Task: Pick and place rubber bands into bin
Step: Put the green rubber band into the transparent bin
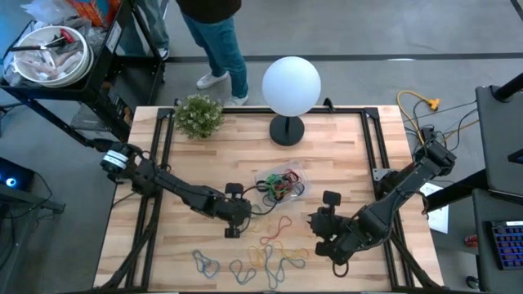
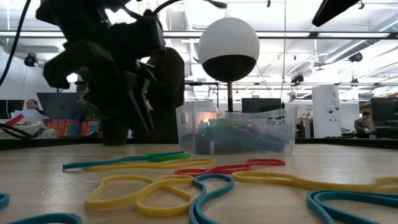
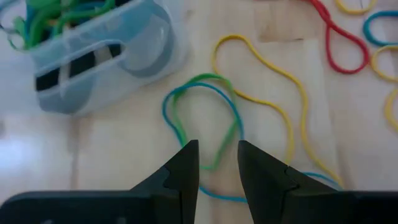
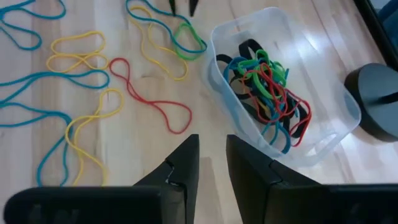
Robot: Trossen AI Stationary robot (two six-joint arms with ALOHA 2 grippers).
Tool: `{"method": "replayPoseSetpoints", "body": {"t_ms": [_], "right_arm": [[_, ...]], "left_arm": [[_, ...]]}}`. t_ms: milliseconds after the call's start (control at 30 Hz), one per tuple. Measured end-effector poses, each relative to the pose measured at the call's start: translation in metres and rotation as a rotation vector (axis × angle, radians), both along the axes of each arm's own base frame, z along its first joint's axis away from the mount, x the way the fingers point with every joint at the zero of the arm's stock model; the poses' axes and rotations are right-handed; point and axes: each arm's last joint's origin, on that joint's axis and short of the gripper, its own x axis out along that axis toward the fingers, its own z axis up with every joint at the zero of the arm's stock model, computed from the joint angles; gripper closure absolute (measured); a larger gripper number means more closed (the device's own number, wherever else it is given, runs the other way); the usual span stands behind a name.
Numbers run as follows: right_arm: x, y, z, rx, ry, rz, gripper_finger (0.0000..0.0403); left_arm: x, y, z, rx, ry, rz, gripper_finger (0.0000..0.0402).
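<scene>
The clear bin (image 1: 282, 186) stands mid-table, holding a tangle of black, red, green and blue bands (image 4: 267, 93). Several loose rubber bands (image 1: 270, 249), yellow, blue, red and green, lie flat on the wood near the table's near edge. My left gripper (image 1: 243, 215) hovers open, left of the bin. In its wrist view (image 3: 217, 155), its fingers stand over a green and a blue band lying together (image 3: 202, 118). In the low view, its tips (image 2: 144, 115) hang above the table. My right gripper (image 1: 314, 222) waits open, near-right of the bin (image 4: 280, 87).
A white globe lamp (image 1: 291, 82) on a dark base (image 1: 286, 129) stands behind the bin at the far edge. A small plant (image 1: 198, 114) sits at the far left corner. A person (image 1: 216, 41) stands beyond the far edge. Bare wood lies left and right of the bands.
</scene>
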Motion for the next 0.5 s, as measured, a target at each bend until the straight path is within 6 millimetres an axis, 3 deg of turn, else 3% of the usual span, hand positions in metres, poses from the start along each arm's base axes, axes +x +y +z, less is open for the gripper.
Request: {"method": "replayPoseSetpoints", "body": {"t_ms": [300, 500], "right_arm": [[-0.007, 0.007, -0.003, 0.036, -0.009, -0.022, 0.0335], [-0.011, 0.010, -0.004, 0.068, -0.021, -0.050, 0.0335]], "left_arm": [[0.006, 0.007, -0.012, 0.045, 0.063, -0.185, 0.0307], [0.009, 0.010, -0.022, 0.054, 0.090, -0.211, 0.0307]]}}
